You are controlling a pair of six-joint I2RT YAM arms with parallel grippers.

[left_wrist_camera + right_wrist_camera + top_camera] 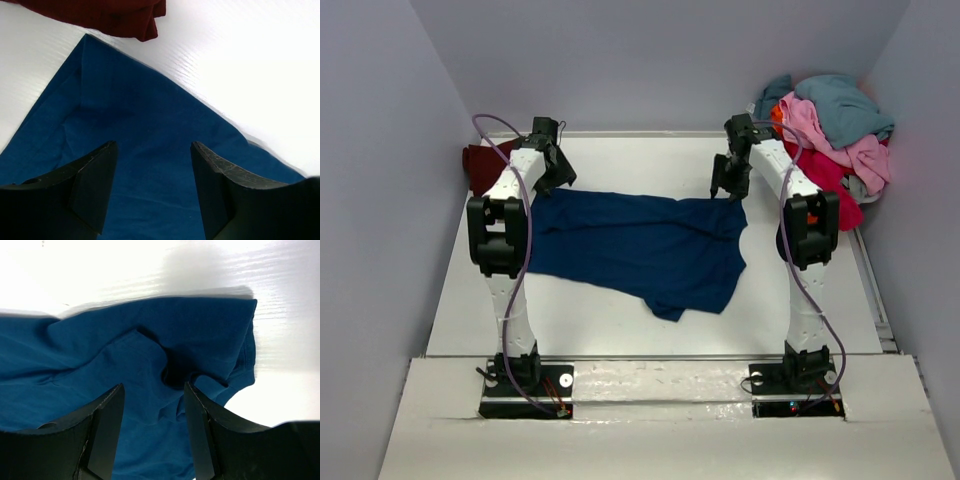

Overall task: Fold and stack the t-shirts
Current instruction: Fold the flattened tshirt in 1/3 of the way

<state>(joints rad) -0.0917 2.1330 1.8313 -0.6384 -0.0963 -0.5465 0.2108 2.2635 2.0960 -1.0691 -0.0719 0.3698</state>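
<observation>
Navy t-shirt (640, 245): lay spread mid-frame on the surface (570, 320), stretched lengthwise left to right. Had left gripper (153, 146) over its upper-left corner, right gripper (153, 387) over the upper-right, both open, holding nothing yet.

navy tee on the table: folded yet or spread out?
Spread out, not folded. The navy tee lies opened across the table, one sleeve sticking toward the near edge, rumpled at its right end.

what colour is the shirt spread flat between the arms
Navy blue, no print visible; the t-shirt shows best in the top external view.
</observation>
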